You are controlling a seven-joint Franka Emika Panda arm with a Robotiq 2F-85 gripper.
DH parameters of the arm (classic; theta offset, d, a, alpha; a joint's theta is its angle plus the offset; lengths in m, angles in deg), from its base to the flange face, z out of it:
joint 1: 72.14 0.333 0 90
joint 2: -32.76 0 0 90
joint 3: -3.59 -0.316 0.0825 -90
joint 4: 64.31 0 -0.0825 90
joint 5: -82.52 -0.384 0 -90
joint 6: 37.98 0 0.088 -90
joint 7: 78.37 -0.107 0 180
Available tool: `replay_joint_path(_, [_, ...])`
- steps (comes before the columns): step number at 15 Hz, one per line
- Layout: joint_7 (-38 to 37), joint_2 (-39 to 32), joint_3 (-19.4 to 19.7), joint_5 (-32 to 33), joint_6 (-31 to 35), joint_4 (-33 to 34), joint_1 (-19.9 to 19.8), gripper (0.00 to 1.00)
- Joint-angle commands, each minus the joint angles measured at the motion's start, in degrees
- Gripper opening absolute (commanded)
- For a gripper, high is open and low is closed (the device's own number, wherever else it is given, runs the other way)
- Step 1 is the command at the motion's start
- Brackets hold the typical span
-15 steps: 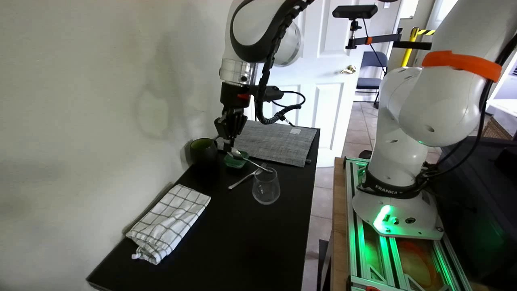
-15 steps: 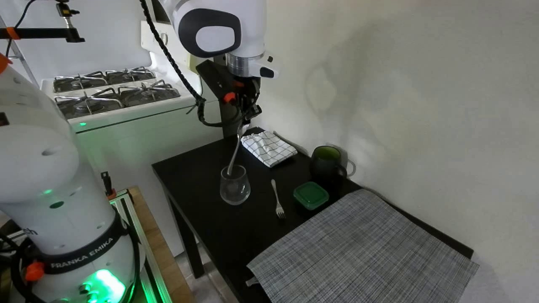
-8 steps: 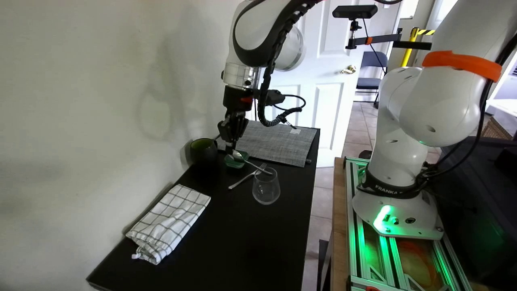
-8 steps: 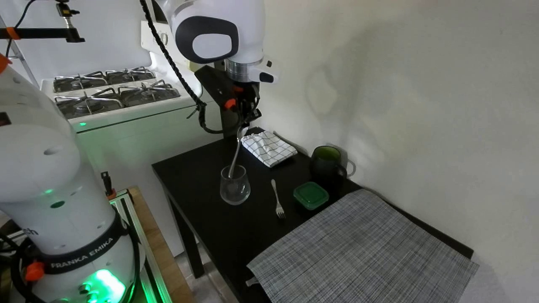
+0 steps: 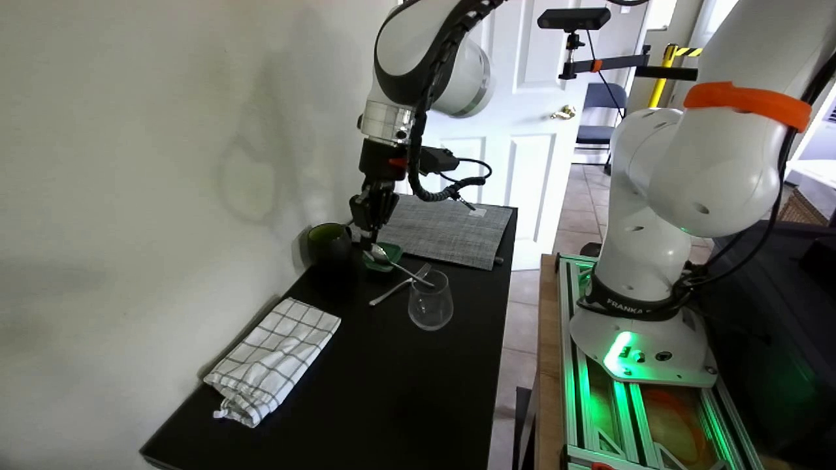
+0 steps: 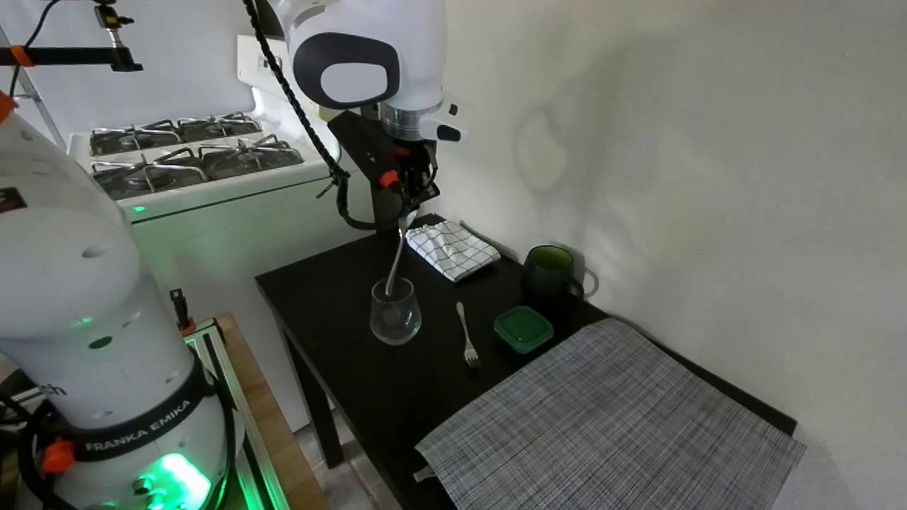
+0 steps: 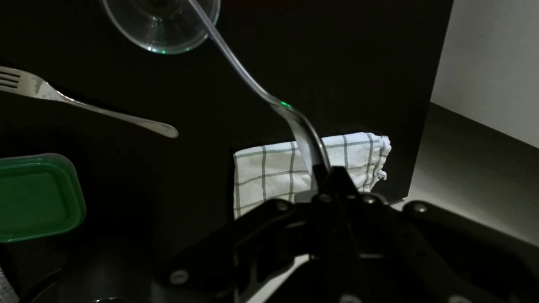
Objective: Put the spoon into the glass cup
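Observation:
My gripper (image 7: 330, 173) is shut on the bowl end of the silver spoon (image 7: 248, 78). In both exterior views the gripper (image 5: 369, 241) (image 6: 414, 205) is above the black table and the spoon (image 5: 406, 270) (image 6: 397, 258) slants down with its handle toward the glass cup. The clear glass cup (image 5: 431, 307) stands upright on the table and also shows in an exterior view (image 6: 395, 319) and, cut off at the top, in the wrist view (image 7: 162, 40). The handle's end overlaps the cup's rim in both exterior views; how deep it sits is hard to tell.
A fork (image 6: 465, 336) lies near the cup. A green-lidded container (image 6: 523, 329) and a dark green mug (image 6: 549, 276) stand toward the wall. A checked cloth (image 5: 274, 356) and a grey placemat (image 6: 616, 425) lie on the table (image 5: 392, 391). The wall is close behind.
The gripper has sunk slightly since a second ago, and the arm above it has tilted a little. The spoon's handle end has shifted slightly over the cup. The cup has not moved.

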Motion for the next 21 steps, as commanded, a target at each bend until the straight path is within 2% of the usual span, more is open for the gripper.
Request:
replay_joint_path(1, [1.68,-0.51,0.30,-1.17,3.12,-1.53,0.95,0.01])
replay_joint_path(8, [1.42,-4.11,0.15,-0.20,6.46,-0.51,0.81,0.01])
replay_joint_path(21, [-0.51,-6.64,-0.81,0.74,5.51,-0.50,-0.29,0.01])
